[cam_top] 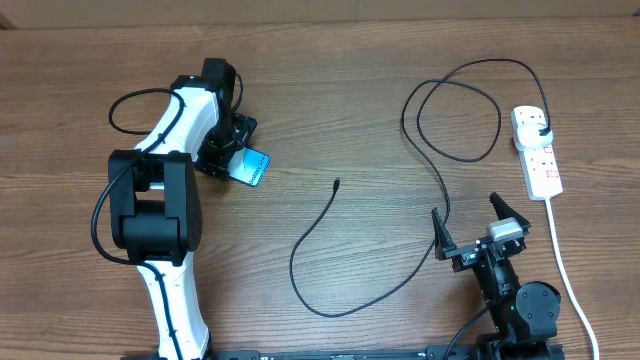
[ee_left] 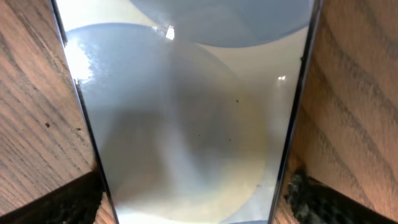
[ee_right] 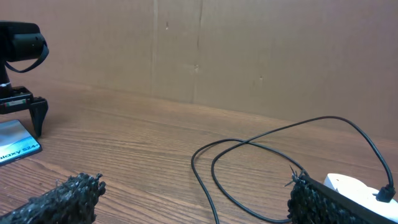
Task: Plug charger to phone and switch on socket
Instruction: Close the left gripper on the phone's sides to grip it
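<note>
Toward the left of the wooden surface (cam_top: 330, 80), the phone (cam_top: 253, 167) lies flat with its blue-teal screen up, and the left tool (ee_left: 189, 198) is set down over it. From the left wrist, the pale screen fills nearly the whole view, with one dark finger at each lower corner, right beside the phone's long edges. The left tool is spread to about the phone's width, but whether it actually presses on those edges cannot be told.

Near the front right, the right tool (cam_top: 472, 226) sits with its fingers spread wide and nothing between them. The charger (cam_top: 292, 265) runs as a thin black line across the middle of the surface. Its small connector tip (cam_top: 336, 184) lies loose and well apart from the phone. The cable curves toward the front edge, passes close beside the right tool's left finger, then makes a loose loop farther back. Its white plug (cam_top: 541, 128) sits in the far end of the socket (cam_top: 541, 168), the white strip at the right edge. The strip's thicker white cord (cam_top: 563, 262) trails toward the front. The switch position is too small to read.
</note>
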`<state>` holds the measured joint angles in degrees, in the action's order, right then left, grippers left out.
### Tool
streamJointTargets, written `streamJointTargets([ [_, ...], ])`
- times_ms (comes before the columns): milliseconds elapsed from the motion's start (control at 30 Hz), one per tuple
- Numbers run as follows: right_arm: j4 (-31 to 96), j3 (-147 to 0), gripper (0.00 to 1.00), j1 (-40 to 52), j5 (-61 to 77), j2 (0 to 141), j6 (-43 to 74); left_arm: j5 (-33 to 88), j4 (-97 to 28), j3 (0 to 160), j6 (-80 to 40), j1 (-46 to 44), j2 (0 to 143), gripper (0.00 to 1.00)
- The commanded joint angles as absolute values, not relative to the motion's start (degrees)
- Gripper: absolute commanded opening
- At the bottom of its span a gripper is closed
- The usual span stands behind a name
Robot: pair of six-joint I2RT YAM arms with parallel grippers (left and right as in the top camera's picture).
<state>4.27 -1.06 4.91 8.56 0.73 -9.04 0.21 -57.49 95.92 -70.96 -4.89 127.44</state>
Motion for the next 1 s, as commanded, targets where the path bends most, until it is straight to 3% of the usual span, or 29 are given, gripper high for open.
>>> streamJointTargets([
  [0, 4.0, -0.4, 1.00, 5.2, 8.5, 0.2, -9.1, -0.1, -57.5, 95.6, -69.8, -5.2, 130.6, 0.91],
  [233, 4.0, -0.4, 1.00, 5.2, 8.5, 0.2, -9.1, 0.1, -57.0, 95.6, -69.8, -5.2, 130.6, 0.91],
  [500, 4.0, -0.4, 1.00, 5.2, 8.5, 0.2, -9.1, 0.0, -56.9, 95.6, -69.8, -5.3, 130.6, 0.68],
  [967, 4.0, -0.4, 1.00, 5.2, 8.5, 0.2, -9.1, 0.1, -56.9, 95.6, -69.8, -5.3, 130.6, 0.61],
])
